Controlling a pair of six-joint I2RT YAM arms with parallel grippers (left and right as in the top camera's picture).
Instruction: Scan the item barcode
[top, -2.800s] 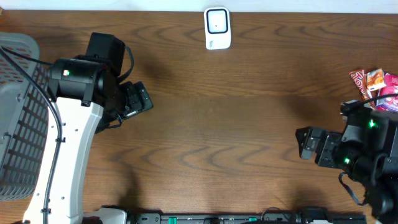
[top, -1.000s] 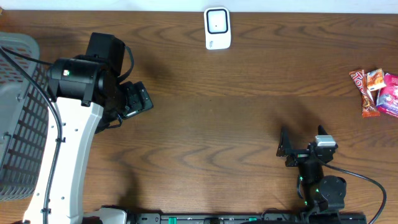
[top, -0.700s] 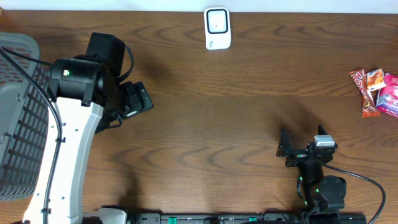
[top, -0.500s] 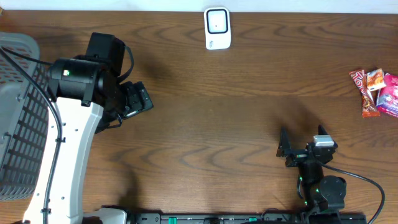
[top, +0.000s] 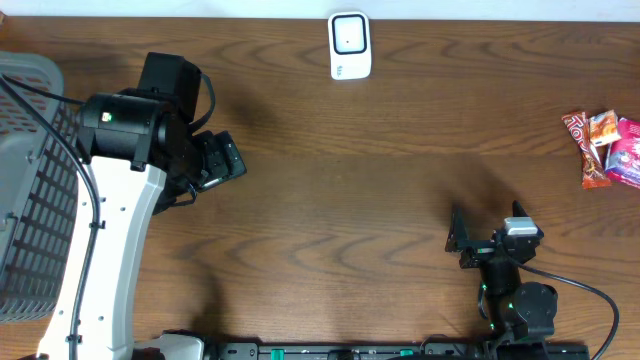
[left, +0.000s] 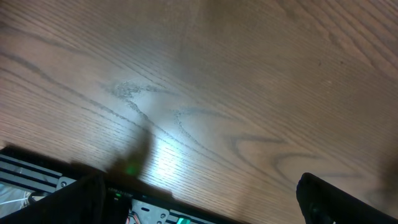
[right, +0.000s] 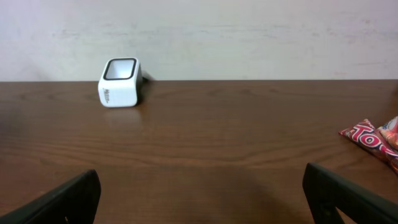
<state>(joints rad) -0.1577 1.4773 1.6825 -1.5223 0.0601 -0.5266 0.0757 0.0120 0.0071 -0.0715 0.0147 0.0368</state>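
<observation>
White scanner (top: 350, 45) upright at my 12 o'clock edge; red and pink snack packets (top: 603, 148) lie flat at 3 o'clock.

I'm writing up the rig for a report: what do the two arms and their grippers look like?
The left arm has a long white link, black joint housings, a green light and black cables alongside. The right arm shows black, with green lights and a looping black cable. The left gripper and right gripper are black.
</observation>
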